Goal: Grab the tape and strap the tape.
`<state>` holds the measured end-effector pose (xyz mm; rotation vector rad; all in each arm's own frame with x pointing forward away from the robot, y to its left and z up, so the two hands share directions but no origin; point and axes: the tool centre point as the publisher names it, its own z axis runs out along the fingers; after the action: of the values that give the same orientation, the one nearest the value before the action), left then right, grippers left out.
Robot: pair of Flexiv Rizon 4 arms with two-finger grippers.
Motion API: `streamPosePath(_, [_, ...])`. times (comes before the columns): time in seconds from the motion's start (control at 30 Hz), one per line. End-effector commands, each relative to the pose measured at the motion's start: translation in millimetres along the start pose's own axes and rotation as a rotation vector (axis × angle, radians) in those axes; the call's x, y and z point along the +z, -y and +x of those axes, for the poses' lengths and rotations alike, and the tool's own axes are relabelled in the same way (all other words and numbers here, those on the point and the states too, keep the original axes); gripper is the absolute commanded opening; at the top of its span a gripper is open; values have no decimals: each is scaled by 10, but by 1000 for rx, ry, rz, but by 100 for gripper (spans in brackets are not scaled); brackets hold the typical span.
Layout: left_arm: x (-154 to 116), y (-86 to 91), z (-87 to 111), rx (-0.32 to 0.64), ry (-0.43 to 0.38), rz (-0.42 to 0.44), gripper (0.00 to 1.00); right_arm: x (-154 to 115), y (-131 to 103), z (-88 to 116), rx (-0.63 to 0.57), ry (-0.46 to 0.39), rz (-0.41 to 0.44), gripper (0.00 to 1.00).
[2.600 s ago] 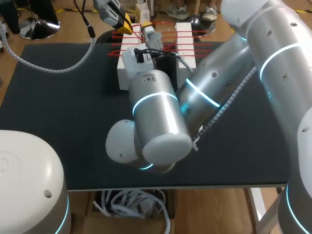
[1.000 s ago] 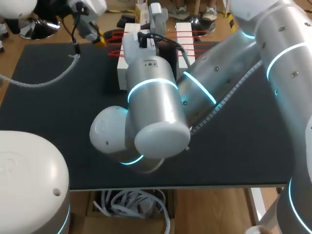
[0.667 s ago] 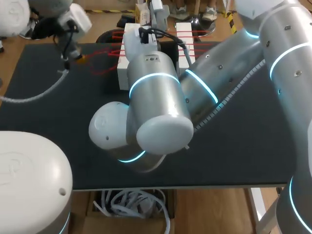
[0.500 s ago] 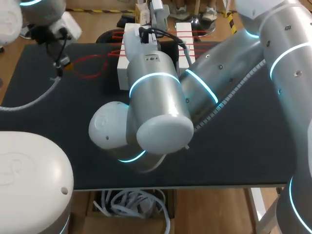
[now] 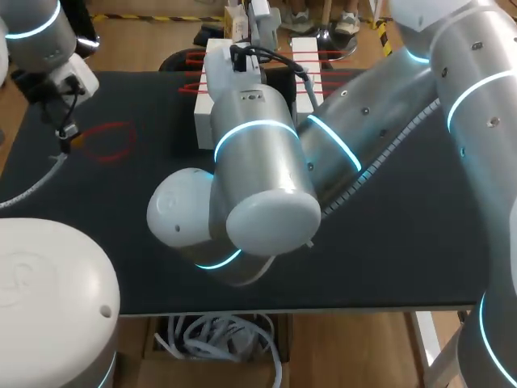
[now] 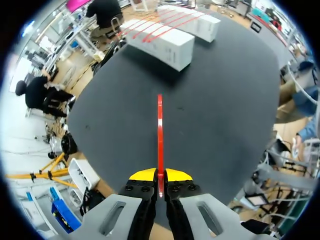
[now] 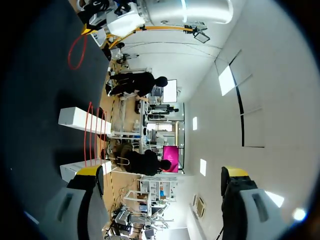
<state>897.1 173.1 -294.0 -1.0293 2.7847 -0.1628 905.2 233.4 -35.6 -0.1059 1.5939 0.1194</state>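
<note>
A red tape loop [image 5: 109,141] hangs over the black mat at the far left, and my left gripper [image 5: 68,139] is shut on its end. In the left wrist view the loop [image 6: 160,132] shows edge-on, running straight ahead from between the closed yellow tips of the left gripper [image 6: 160,175]. Two white boxes [image 5: 208,89] [image 5: 305,65] stand at the back with several red tapes [image 5: 311,74] stretched across them. My right gripper [image 7: 162,172] is open and empty above the boxes [image 7: 75,119]. In the head view it [image 5: 258,20] sits past the far box edge.
My right arm's large elbow [image 5: 258,194] fills the middle of the black mat [image 5: 121,210]. A white cable [image 5: 32,186] trails from the left arm over the mat's left edge. The left arm's base [image 5: 48,299] covers the near left corner.
My left gripper has moved left and toward the near side, away from the boxes, carrying the red loop with it. The loop has come free of the boxes. The right arm has shifted a little and its gripper has risen and opened.
</note>
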Motion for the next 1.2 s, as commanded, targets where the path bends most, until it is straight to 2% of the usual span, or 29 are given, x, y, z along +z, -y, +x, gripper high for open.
streamPosePath(0.03, [104, -148, -34, -21, 4, -9, 0, 2, 9, -23, -3, -5, -2, 100])
streamPosePath(0.13, [169, -229, -92, -28, 4, -25, 0, 2, 9, -23, -3, -5, -2, 100])
streamPosePath(0.3, [161, -262, -155, -33, 28, -21, 0, 2, 9, -23, -3, -5, -2, 100])
streamPosePath(0.33, [150, -269, -179, -25, 33, -15, 30, 2, 9, -23, -3, -5, -2, 100])
streamPosePath(0.37, [150, -269, -179, -25, 33, -15, 66, 2, 9, -23, -3, -5, -2, 100])
streamPosePath(0.43, [150, -269, -179, -25, 33, -15, 100, 2, 9, -23, -3, -5, -2, 100])
streamPosePath(1.2, [150, -269, -179, -25, 33, -15, 100, 2, 9, -23, -3, -5, -2, 100])
